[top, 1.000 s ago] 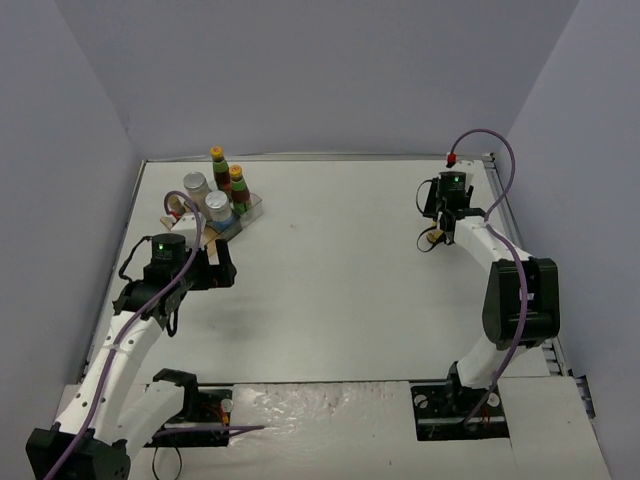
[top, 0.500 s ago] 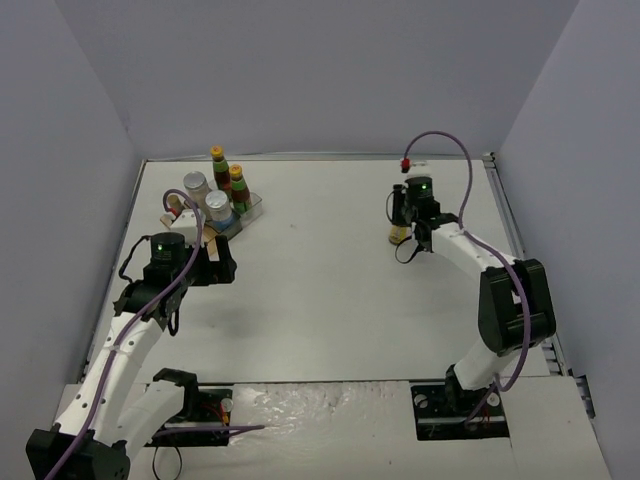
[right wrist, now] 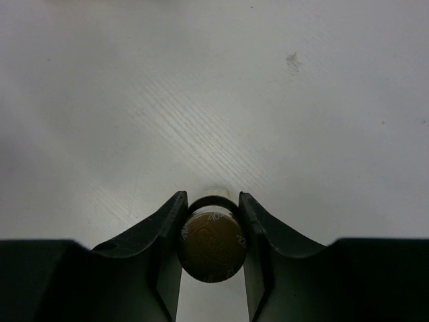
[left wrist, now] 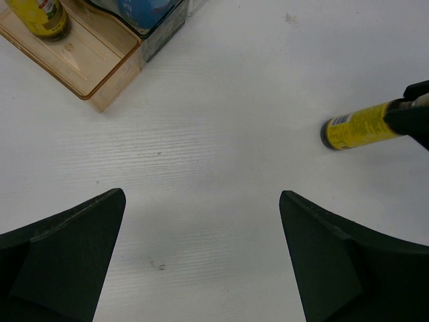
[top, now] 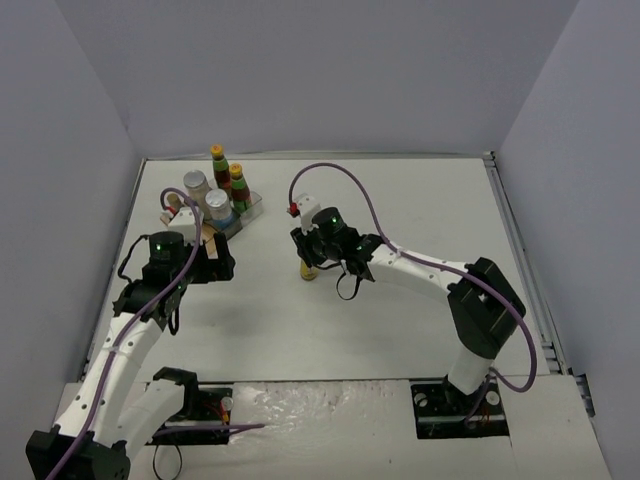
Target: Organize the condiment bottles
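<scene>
Five bottles are standing in the tray at the table's far left. A sixth bottle is being held upright near mid-table (between the right gripper's fingers), well right of the tray.

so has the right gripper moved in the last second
Yes: the right gripper, holding a bottle, moved left across the table toward the tray.

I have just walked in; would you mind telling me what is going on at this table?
Two arms are sorting condiment bottles. The right gripper is shut on a slim bottle, gripping it at its brown cap and holding it upright mid-table, to the right of the tray. The other five bottles stand grouped at the tray, toward the far left of the table. The left gripper hangs open near the tray, holding nothing.
</scene>
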